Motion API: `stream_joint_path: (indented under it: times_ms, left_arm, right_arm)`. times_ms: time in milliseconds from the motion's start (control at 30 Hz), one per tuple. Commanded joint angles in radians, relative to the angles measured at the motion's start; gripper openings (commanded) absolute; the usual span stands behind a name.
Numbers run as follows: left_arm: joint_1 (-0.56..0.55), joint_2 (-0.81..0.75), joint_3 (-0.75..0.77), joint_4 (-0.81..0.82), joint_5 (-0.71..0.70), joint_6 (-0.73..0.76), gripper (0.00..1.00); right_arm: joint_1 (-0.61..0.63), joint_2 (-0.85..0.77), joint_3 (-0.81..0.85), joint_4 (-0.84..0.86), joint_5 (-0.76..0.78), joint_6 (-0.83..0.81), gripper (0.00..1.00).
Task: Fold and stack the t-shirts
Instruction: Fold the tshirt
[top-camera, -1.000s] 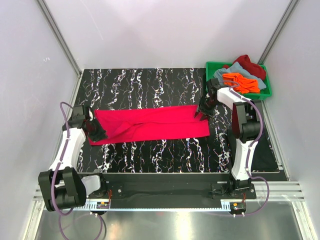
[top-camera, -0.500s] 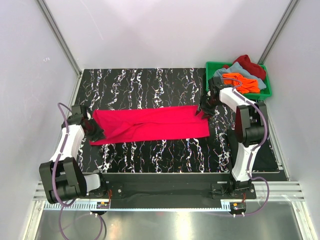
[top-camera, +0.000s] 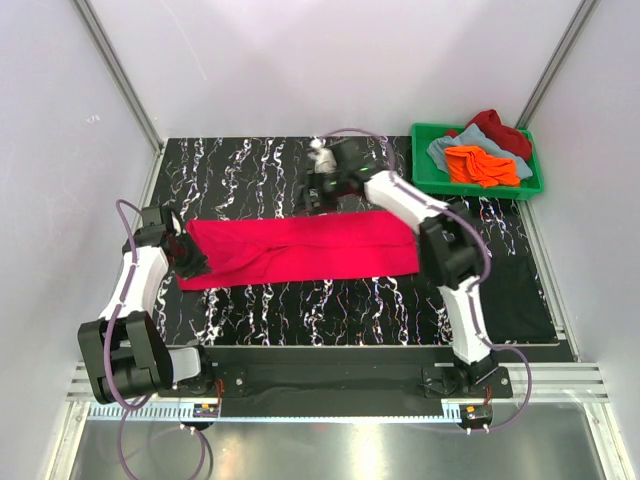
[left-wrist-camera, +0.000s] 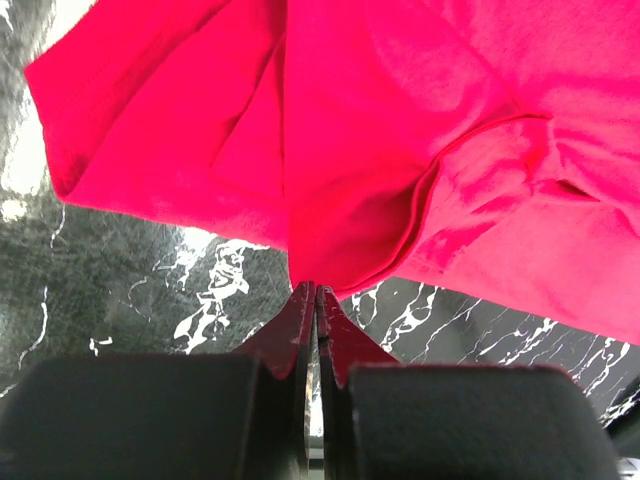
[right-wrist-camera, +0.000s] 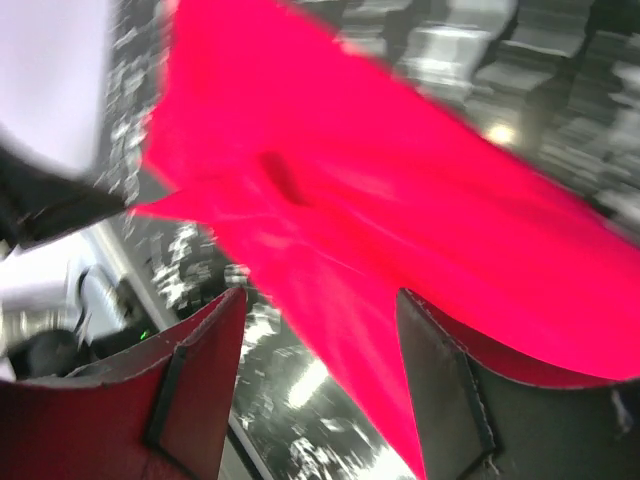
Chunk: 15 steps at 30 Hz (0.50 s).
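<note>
pinkish-red t-shirt (top-camera: 300, 249) lengthwise left-right

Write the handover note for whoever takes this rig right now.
Tools: the left tool is shut, pinching the left end of the pinkish-red t-shirt. The right tool is open and empty, near the middle of that shirt's far edge.
Things: the pinkish-red t-shirt lies on the table as a long band, left to right. The orange t-shirt, grey-blue t-shirt and dark red t-shirt sit heaped in the green crate at the far right.
Done: the pinkish-red one looks folded lengthwise.
Left: fold it across, set it down, then fold and stack the other three.
</note>
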Motion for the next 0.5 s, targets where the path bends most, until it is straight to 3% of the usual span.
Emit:
stream_joint_path:
  times_ms: [0, 200, 467]
  left_arm:
    - [0.005, -0.009, 0.040, 0.049, 0.001, 0.027, 0.04]
    - [0.007, 0.017, 0.029, 0.077, 0.005, 0.020, 0.04]
    - [0.014, 0.009, 0.046, 0.075, 0.013, 0.031, 0.04]
  right_arm:
    - [0.086, 0.104, 0.130, 0.050, -0.125, -0.034, 0.68]
    - [0.134, 0.254, 0.285, 0.050, -0.195, -0.040, 0.66]
    - [0.226, 0.387, 0.443, 0.044, -0.145, -0.038, 0.66]
